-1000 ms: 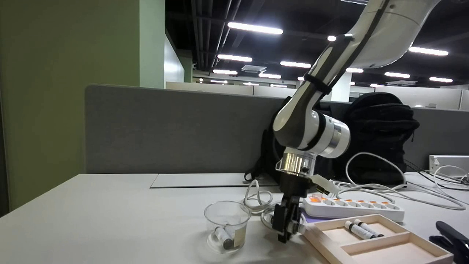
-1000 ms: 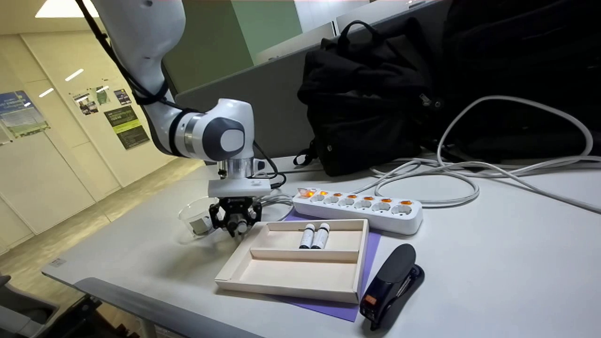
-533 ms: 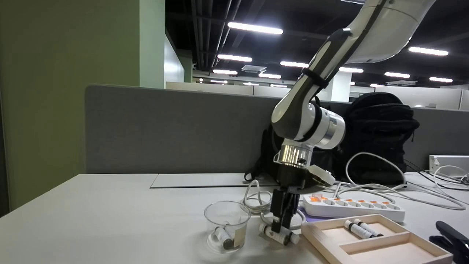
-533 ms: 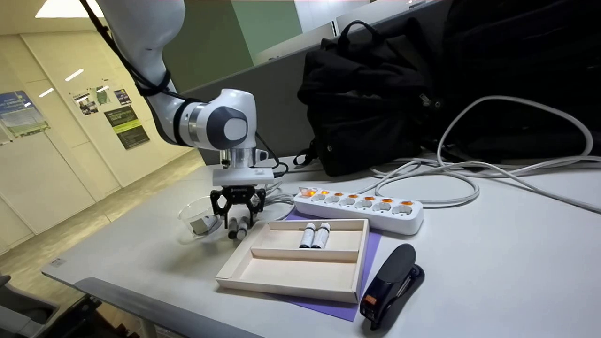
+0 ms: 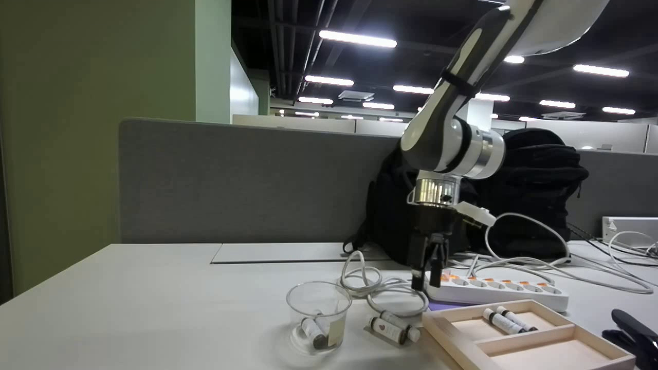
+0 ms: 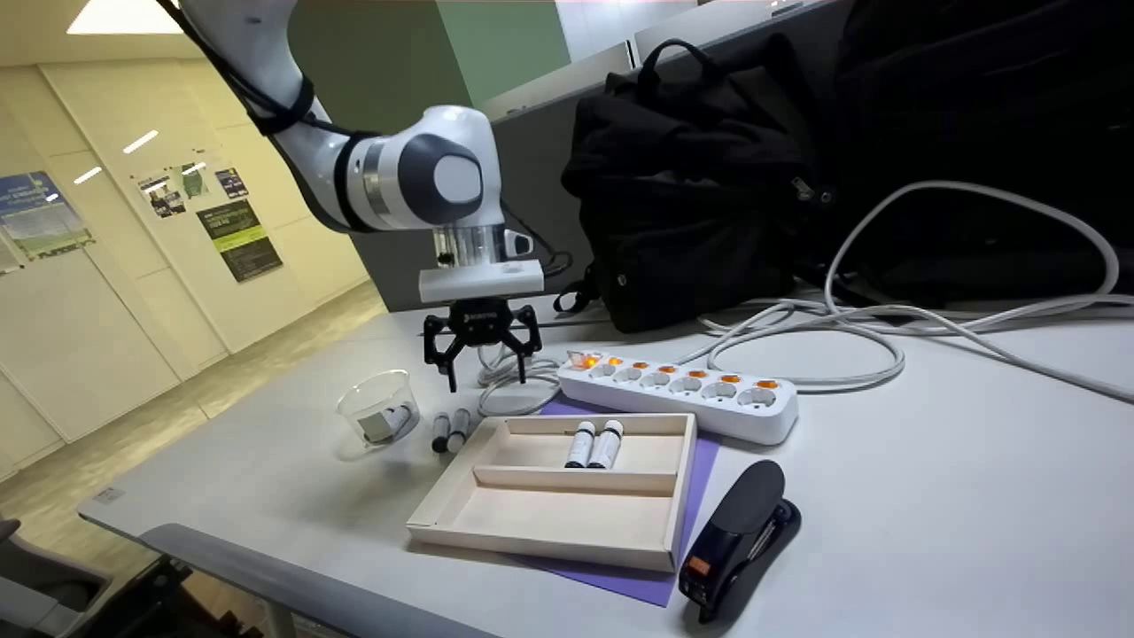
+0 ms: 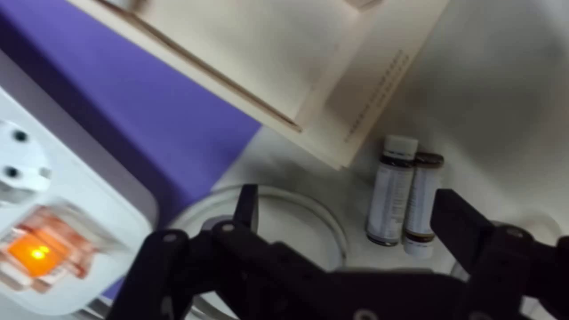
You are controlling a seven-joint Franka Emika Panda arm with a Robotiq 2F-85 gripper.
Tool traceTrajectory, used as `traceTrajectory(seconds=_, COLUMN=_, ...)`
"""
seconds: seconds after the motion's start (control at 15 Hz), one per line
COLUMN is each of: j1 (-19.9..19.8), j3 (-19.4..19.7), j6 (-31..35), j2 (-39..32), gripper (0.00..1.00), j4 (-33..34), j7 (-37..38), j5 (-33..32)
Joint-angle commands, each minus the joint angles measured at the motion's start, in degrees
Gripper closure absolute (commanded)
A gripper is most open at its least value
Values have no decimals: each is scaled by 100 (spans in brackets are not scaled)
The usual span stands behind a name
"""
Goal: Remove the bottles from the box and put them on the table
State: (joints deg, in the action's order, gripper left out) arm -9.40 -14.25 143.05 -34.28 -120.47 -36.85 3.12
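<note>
Two small white-labelled bottles (image 6: 580, 446) lie side by side in the back compartment of the light-wood box (image 6: 576, 480). Another two bottles (image 5: 386, 330) lie together on the pale table (image 5: 154, 308), between the box's corner and a clear cup. In the wrist view these show as a bottle (image 7: 391, 200) and a bottle (image 7: 422, 195) with caps at opposite ends. At least one bottle (image 5: 313, 333) lies inside the cup. My gripper (image 6: 487, 385) hangs open above the table, behind the loose pair, with nothing between its fingers. The wrist view catches only part of the box (image 7: 391, 89).
The clear cup (image 6: 376, 412) stands beside the loose bottles. A white power strip (image 6: 678, 399) lies behind the box, with coiled cable (image 5: 396, 298) below the gripper. A purple sheet (image 6: 611, 580) sticks out under the box. A black stapler (image 6: 740, 540) and backpacks (image 6: 682, 195) stand nearby.
The gripper has opened and let go of a bottle, which now lies against another on the table. Then the arm has risen and shifted toward the power strip.
</note>
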Motion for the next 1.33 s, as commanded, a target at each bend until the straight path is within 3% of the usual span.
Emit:
traceTrajectory(seconds=0.0, j1=212, j3=787, j6=-363, j2=757, gripper=0, j4=-520, j7=679, j5=-396)
traceTrajectory(seconds=0.2, j1=175, j3=1318, j6=-735, j2=966, gripper=0, j4=-702, j7=1035, j5=-764)
traceTrajectory(seconds=0.53, j1=-147, j3=1428, j6=-808, j2=897, gripper=0, j4=-914, j7=731, j5=-572)
traceTrajectory(seconds=0.87, j1=-265, j3=1296, j6=-291, j2=766, gripper=0, j4=-1226, j7=537, j5=-421)
traceTrajectory(seconds=1.27, j1=-547, j3=924, j6=1131, j2=503, gripper=0, j4=-1549, j7=149, j5=-5)
